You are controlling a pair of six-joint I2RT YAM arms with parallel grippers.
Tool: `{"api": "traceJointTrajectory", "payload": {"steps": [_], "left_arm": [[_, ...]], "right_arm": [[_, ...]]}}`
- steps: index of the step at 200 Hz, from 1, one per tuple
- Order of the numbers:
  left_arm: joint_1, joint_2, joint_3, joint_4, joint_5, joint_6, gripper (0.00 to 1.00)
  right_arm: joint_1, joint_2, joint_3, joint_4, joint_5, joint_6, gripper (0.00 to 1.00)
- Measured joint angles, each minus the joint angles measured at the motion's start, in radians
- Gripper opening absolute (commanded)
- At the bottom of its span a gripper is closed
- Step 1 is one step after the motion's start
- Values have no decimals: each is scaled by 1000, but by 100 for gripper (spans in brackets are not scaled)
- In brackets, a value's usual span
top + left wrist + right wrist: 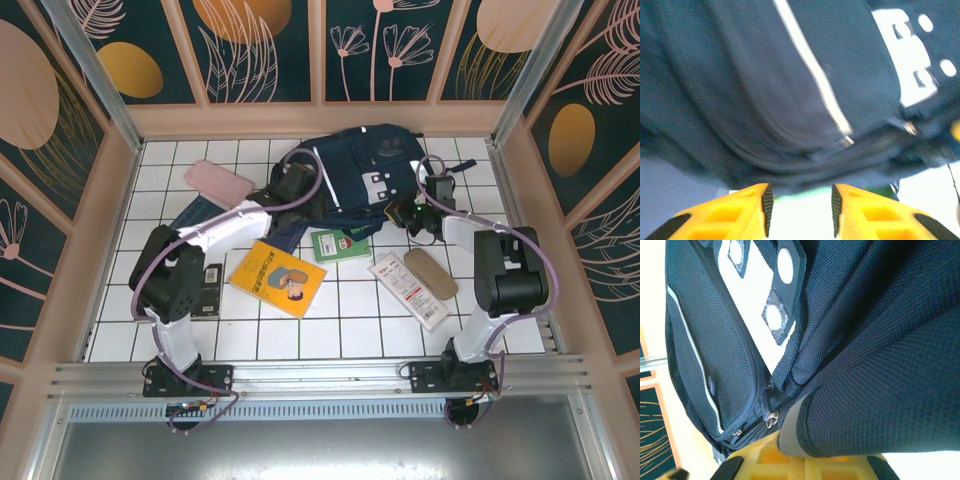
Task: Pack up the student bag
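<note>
While the right gripper pinches the cloth of the bag tight, the left gripper sits partly open by the bag, holding nothing.

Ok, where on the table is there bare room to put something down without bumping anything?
Best patch: the near tiles of the table, between the yellow book and the white packet. Also the far-left corner beyond the pink case. Crowded: the middle, around the student bag, green book and tan case.
</note>
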Motion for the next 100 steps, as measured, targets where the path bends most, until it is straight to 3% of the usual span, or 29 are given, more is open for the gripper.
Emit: {"api": "traceJointTrajectory", "payload": {"steps": [29, 100], "left_arm": [[-83, 61, 18, 74, 29, 32, 32], [-107, 299, 216, 94, 78, 108, 27]], "right_arm": [[0, 32, 40, -18, 0, -2, 0], [-5, 84, 113, -61, 0, -4, 0]]}}
